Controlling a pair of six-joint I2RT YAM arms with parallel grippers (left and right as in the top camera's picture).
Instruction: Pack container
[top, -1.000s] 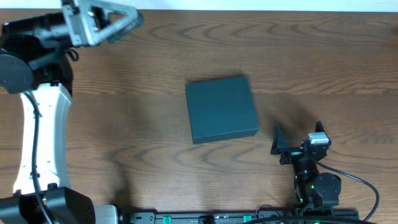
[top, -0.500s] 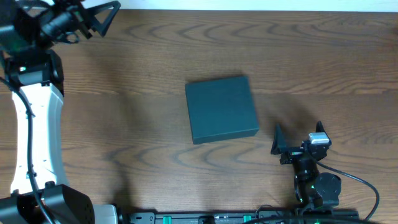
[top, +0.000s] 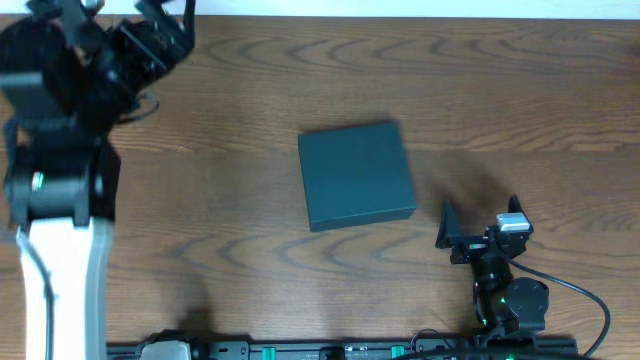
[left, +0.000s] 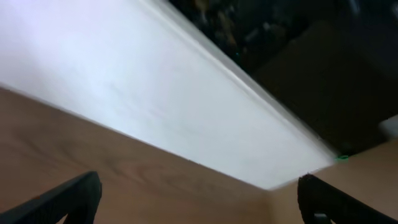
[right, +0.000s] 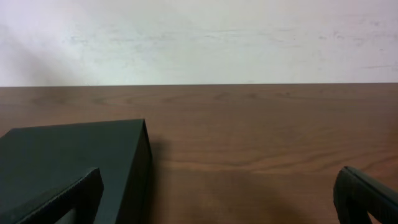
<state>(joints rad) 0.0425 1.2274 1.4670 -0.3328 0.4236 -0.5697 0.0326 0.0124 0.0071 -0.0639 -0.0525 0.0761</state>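
The container (top: 357, 175) is a dark teal-green box lying closed at the middle of the wooden table. It also shows in the right wrist view (right: 68, 155), at the lower left. My right gripper (top: 478, 214) is open and empty, low over the table just right of and in front of the container, apart from it. Its fingers frame bare wood in the right wrist view (right: 217, 205). My left arm (top: 60, 150) is raised at the table's back left corner. My left gripper (left: 199, 205) is open and empty there, facing the table's back edge.
A white wall (right: 199, 37) runs along the table's back edge (top: 400, 17). Dark equipment (left: 280, 37) shows blurred beyond it in the left wrist view. A rail with green connectors (top: 330, 350) lines the front edge.
My left arm has swung left and come down a little at the back left corner. The container and my right arm have not moved.
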